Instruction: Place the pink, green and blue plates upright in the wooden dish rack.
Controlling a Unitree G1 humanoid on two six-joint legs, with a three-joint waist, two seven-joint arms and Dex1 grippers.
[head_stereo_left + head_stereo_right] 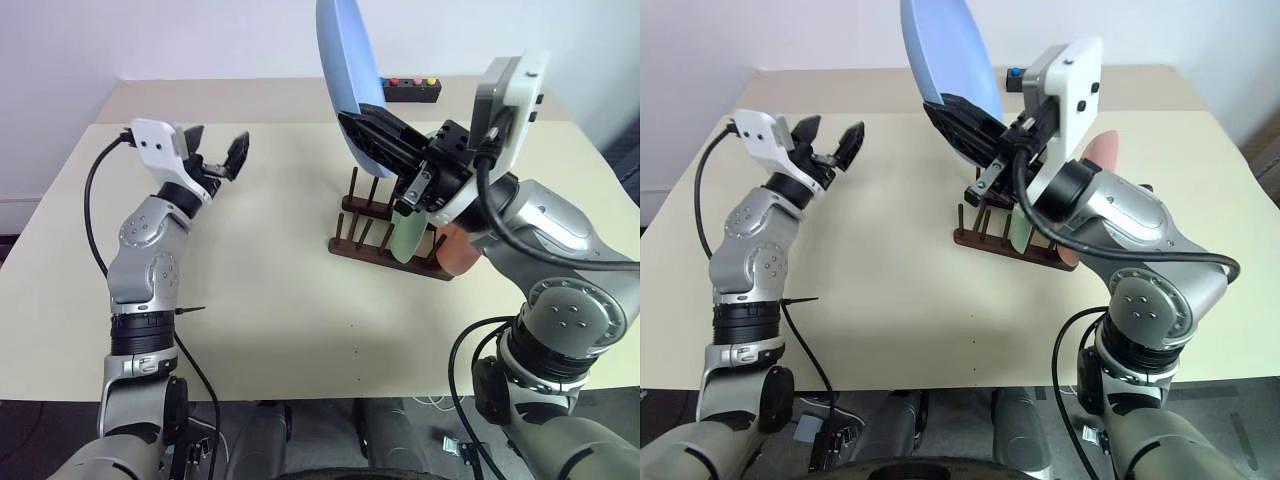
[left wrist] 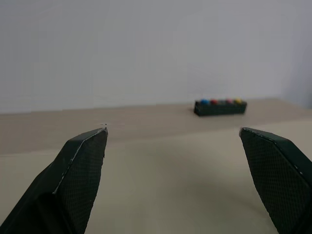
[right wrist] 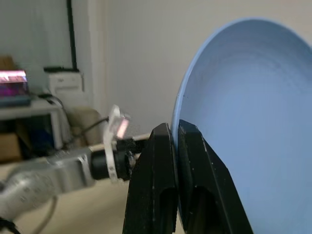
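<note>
We note a wide, pale beige matte tabletop (image 1: pixel 270 300) with square far corners, set against a white wall. Directly on it, right of centre, stands a small dark brown wooden dish rack (image 1: pixel 372 238) of two parallel base bars with rows of thin upright pegs. Near the far edge, beyond the rack, we record a low, long black box (image 2: pixel 220 107) lying flat, with a row of coloured buttons on its top. The two items are well apart from each other.
</note>
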